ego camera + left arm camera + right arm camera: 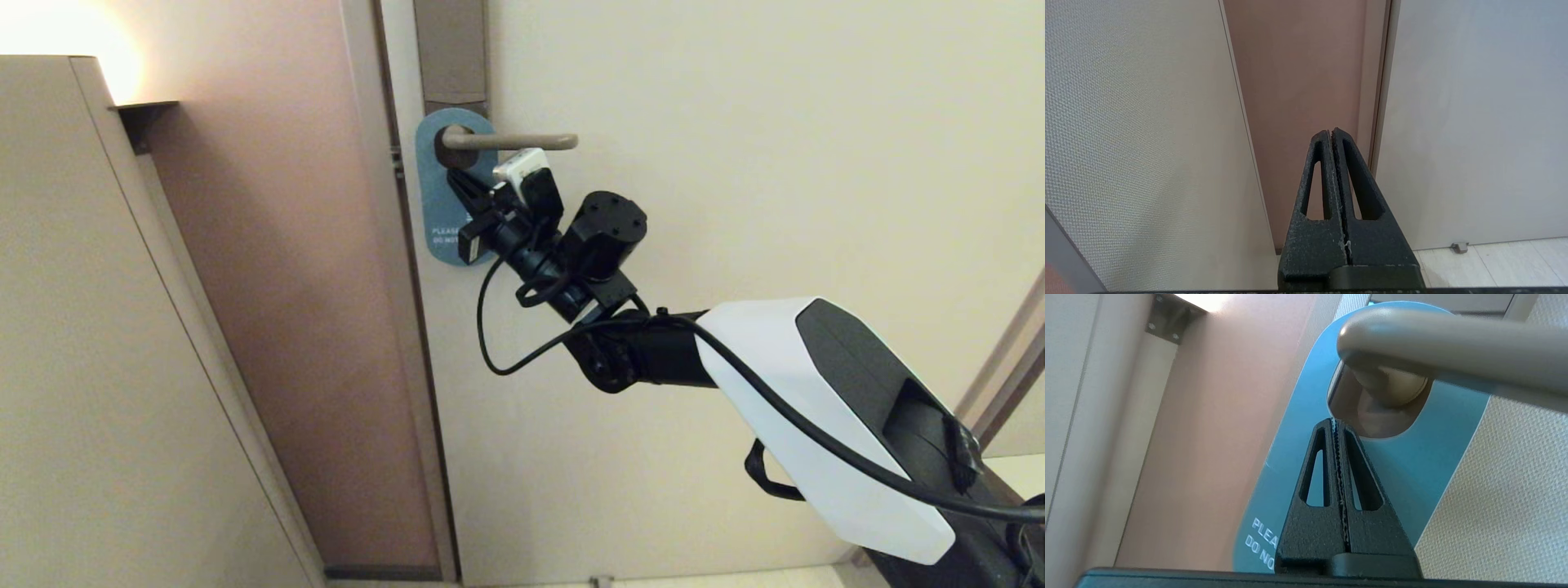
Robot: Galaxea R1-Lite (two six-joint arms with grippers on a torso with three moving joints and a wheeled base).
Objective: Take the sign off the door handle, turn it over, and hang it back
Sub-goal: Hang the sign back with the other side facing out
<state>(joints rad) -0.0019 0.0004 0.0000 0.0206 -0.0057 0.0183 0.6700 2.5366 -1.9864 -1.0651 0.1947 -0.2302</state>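
The right pincer (454,181) reaches up to the door, its black tips pressed together in front of the blue sign (437,214), just below the door handle (514,141); whether the card is pinched between them cannot be told. In the head view the sign hangs by its hole on the base of the slim taupe lever, flat against the cream door (735,163), under a tall brownish backplate (451,53); white letters "PLEASE" and "DO NOT" show only in part behind the arm. The left wrist view alone shows the left pincer (1332,132), low and away from the handle, its rough black triangular fingers (1316,179) closed on nothing, facing a pinkish wall panel (1298,81) and pale floor tiles (1494,261). The right wrist view gives the close look: the rounded matte lever crosses above, the sign's smooth blue face carries "PLEA" and "DO NO", and the door surface has a fine woven texture.
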